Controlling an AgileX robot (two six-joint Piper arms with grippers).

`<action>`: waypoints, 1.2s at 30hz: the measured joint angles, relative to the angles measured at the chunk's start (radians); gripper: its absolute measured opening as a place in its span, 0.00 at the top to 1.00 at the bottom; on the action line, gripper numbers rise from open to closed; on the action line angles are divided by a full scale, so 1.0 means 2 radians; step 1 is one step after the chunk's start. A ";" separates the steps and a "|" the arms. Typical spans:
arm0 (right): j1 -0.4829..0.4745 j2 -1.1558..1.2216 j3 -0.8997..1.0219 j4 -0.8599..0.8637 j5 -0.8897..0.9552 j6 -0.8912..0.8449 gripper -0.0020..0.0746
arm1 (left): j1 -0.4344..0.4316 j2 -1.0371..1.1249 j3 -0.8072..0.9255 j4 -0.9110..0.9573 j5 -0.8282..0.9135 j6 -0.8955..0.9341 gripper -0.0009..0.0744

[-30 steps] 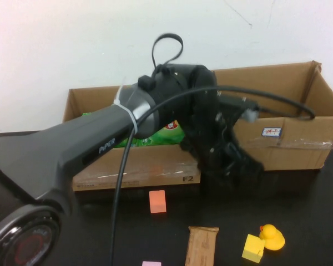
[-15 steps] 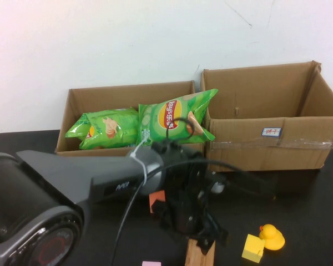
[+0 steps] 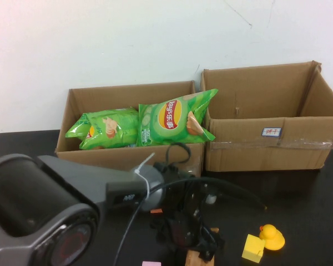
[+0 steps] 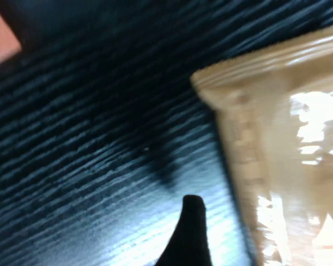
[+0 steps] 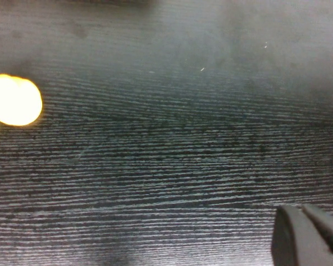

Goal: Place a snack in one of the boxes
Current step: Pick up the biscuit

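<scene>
A brown snack packet [image 3: 195, 258] lies on the black table at the front, mostly under my left gripper [image 3: 195, 244]. In the left wrist view the packet [image 4: 277, 149] fills one side, and one dark fingertip [image 4: 191, 233] sits on the table just beside its edge. The left gripper [image 4: 266, 221] is open over the packet, its other finger out of view. The left cardboard box [image 3: 127, 158] holds two green chip bags [image 3: 175, 117]. The right cardboard box [image 3: 272, 147] looks empty. My right gripper [image 5: 309, 235] is shut, high over bare table; it does not show in the high view.
A yellow duck [image 3: 272, 236] and a yellow block [image 3: 253, 247] sit at the front right. A pink block [image 3: 151, 264] lies at the front edge. An orange block [image 4: 0, 39] is near the left gripper. A cable [image 3: 233, 191] runs along my left arm.
My left arm has swung from in front of the boxes down to the front of the table, over the brown packet. The chip bags in the left box are now uncovered.
</scene>
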 joint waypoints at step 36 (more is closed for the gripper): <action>0.000 0.000 0.000 0.007 -0.015 -0.002 0.97 | 0.000 0.020 -0.004 -0.150 0.008 0.083 0.22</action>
